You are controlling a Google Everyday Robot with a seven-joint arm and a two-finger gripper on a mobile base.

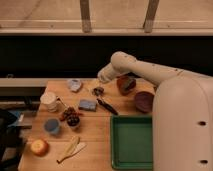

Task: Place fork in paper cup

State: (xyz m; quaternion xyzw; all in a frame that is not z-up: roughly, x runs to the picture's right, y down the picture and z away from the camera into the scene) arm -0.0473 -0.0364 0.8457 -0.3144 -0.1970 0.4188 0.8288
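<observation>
Paper cup [49, 100]: short, squat and white with a round rim, standing upright with its mouth up on the tabletop [97, 142], directly behind the blue cup [51, 126] and apart from it. Fork [62, 103]: a very thin greyish sliver lying flat on the tabletop, slanted, behind the blue cup and slightly to its right; it lies outside the paper cup, and whether it touches that cup cannot be told. Claw [98, 91]: well up over the tabletop, well to the right of the blue cup and farther back.
</observation>
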